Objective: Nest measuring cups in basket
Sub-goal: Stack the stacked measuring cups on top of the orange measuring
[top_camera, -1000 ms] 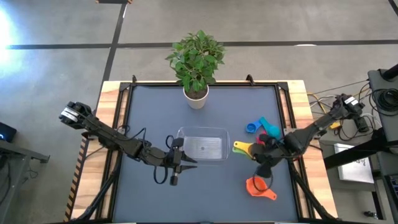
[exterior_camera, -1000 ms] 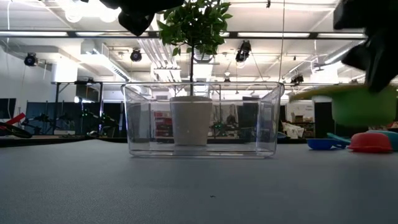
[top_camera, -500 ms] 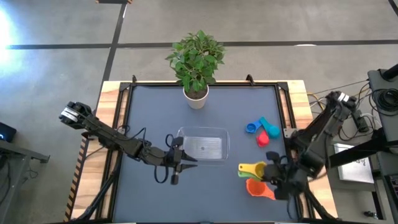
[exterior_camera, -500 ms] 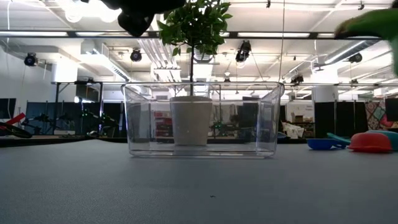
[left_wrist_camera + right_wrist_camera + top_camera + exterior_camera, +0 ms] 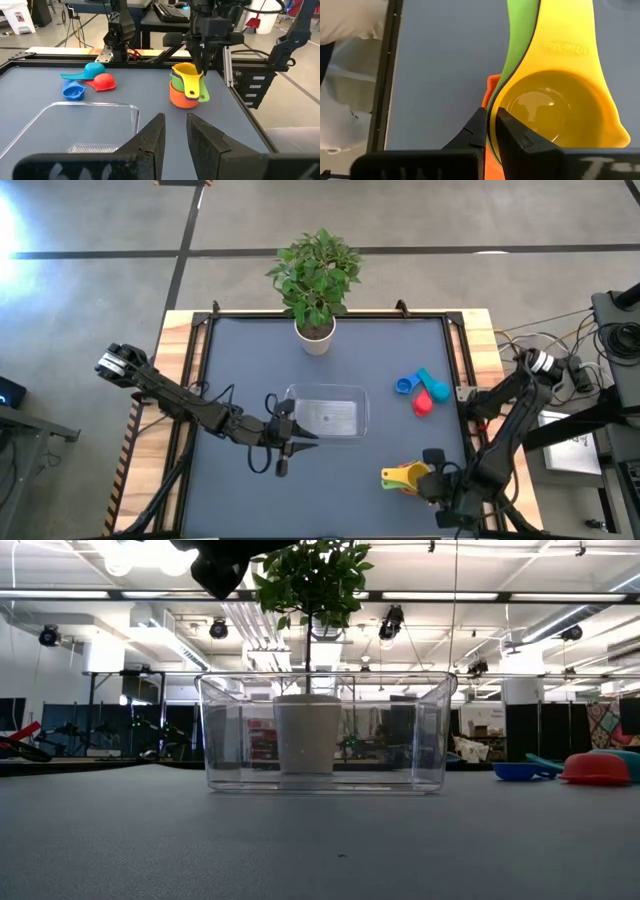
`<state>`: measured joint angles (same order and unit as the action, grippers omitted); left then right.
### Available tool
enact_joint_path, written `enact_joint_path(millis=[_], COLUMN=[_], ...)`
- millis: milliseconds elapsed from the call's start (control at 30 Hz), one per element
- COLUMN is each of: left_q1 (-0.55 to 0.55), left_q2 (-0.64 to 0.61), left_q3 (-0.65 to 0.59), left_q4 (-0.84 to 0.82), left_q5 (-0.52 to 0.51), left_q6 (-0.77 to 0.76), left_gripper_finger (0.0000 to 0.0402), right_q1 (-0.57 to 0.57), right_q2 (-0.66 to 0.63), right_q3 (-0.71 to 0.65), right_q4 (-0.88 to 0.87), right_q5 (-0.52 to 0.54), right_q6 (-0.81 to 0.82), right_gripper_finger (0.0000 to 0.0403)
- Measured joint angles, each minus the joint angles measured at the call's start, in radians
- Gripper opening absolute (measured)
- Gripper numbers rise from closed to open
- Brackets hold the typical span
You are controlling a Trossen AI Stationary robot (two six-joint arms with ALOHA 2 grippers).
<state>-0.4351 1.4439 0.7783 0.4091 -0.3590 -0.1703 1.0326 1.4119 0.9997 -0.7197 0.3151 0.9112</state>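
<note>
Two cups, yellow cup (image 5: 188,73) in green cup (image 5: 176,80), now sit in the orange cup (image 5: 181,98); the right gripper (image 5: 201,63) still pinches them. Left gripper (image 5: 283,442), fingers slightly apart, waits by the basket (image 5: 355,395).

In the right wrist view, the yellow cup (image 5: 547,107) is cut off by the picture's edge, and the orange cup (image 5: 490,95) is mostly hidden under it. In the high view, the green cup (image 5: 412,482) is barely seen.
</note>
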Motion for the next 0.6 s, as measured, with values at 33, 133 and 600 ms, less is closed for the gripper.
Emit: enact_joint_path(millis=[33, 133, 600], left_q1=[0.000, 0.000, 0.000], left_q2=[0.000, 0.000, 0.029], left_q3=[0.000, 0.000, 0.039], left_q4=[-0.001, 0.001, 0.001], left_q5=[0.000, 0.000, 0.038], left_q6=[0.000, 0.000, -0.023], left_gripper_finger=[0.0062, 0.0062, 0.0062], right_q1=[-0.003, -0.008, 0.001], right_q2=[0.004, 0.002, -0.115], right_q3=[0.000, 0.000, 0.020], right_q4=[-0.001, -0.001, -0.165], right_q5=[-0.001, -0.001, -0.001], right_q6=[0.012, 0.040, 0.361], right_gripper_finger=[0.0023, 0.0055, 0.0195])
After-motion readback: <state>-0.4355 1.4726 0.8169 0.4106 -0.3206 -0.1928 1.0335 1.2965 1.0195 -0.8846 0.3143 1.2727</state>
